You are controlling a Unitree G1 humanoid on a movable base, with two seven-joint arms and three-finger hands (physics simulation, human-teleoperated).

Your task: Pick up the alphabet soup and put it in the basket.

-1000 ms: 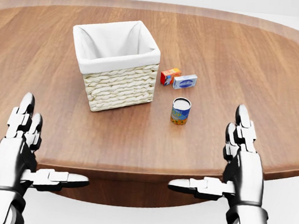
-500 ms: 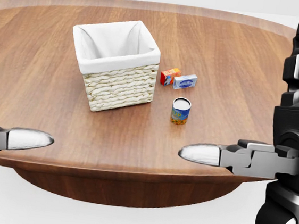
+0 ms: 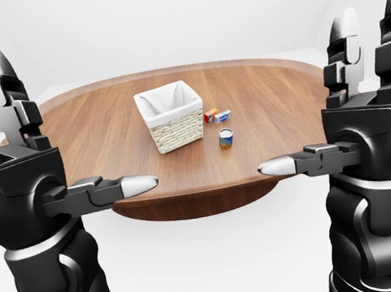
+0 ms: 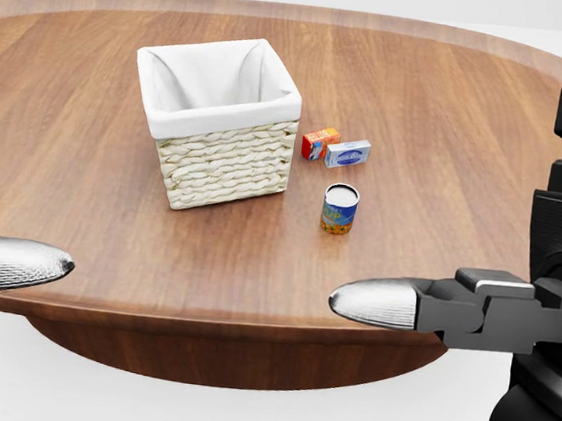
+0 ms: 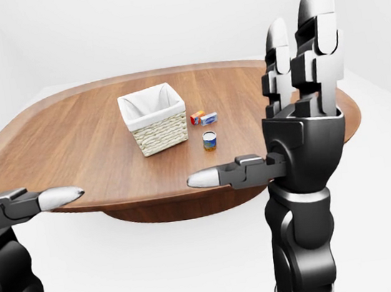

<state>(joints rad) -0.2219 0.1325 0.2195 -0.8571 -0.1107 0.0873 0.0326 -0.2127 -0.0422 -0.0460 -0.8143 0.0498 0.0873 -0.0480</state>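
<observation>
Alphabet soup [image 4: 339, 209]: upright on worktop [image 4: 452, 118], near basket [image 4: 217, 121]. My right robot hand [image 5: 298, 104] and left robot hand [image 3: 18, 169]: spread, empty. Advice: approach the can from its right.

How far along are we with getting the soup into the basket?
Nothing is done yet. The alphabet soup stands upright on the table, right of the basket, whose visible inside looks empty. Both the left hand and right hand are raised, open, holding nothing. Reach, grasp, lift and drop remain.
</observation>
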